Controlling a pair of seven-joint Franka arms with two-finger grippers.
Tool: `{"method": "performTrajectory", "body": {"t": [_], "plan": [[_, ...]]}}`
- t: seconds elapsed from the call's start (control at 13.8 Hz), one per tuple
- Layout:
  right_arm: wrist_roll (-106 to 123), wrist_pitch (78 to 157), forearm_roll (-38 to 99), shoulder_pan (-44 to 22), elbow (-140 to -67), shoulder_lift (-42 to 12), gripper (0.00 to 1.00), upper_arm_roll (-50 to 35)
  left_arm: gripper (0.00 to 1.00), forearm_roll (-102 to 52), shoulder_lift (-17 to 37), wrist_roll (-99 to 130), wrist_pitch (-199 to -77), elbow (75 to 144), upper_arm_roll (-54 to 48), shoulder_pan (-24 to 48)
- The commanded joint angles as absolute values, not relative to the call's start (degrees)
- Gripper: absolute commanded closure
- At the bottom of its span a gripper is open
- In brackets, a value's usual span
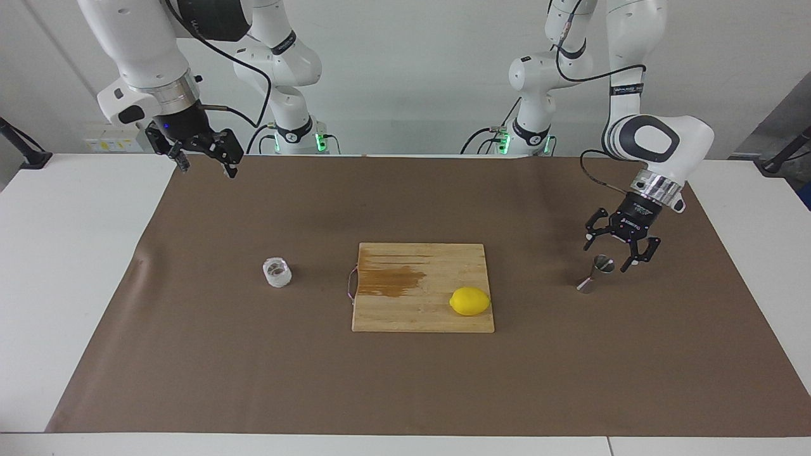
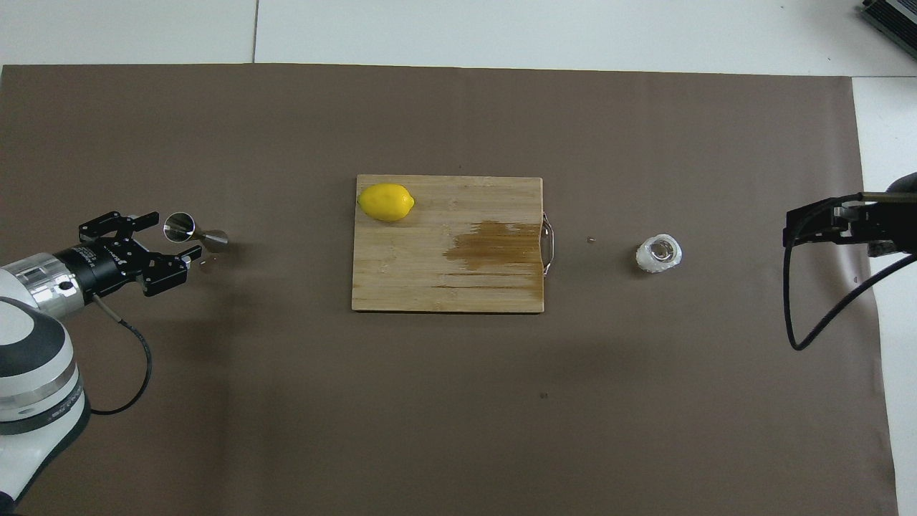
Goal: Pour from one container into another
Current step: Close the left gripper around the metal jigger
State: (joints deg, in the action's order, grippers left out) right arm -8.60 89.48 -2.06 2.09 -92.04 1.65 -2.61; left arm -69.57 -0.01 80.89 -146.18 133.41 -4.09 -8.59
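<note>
Can't make out what's inside the glass cup, way too small in either view. Same for the tiny speck on the brown mat between cup and cutting board; no telling what it is. Right gripper cut off by the overhead picture's edge, only the tip and a cable showing. Left arm chopped at the bottom corner there too. Can't tell if the left gripper touches the steel jigger.

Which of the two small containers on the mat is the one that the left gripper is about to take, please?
The steel jigger, which stands between the open fingers of the left gripper; the glass cup stands alone beside the cutting board.
</note>
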Motion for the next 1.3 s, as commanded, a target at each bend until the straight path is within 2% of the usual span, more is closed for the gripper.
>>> {"method": "performTrajectory", "body": {"t": [0.0,0.29,1.23], "plan": [[-8.96,89.12,-0.79,2.99,-92.64,2.55,0.0,-3.08,0.07,-71.1,-0.26,79.54,-149.14,134.56,-3.6,-6.34],[-8.96,89.12,-0.79,2.99,-92.64,2.55,0.0,-3.08,0.15,-71.1,0.0,79.63,-150.21,134.56,-3.6,-5.45],[-8.96,89.12,-0.79,2.99,-92.64,2.55,0.0,-3.08,0.2,-71.1,-0.18,77.43,-149.76,135.53,-3.6,-6.24]]}}
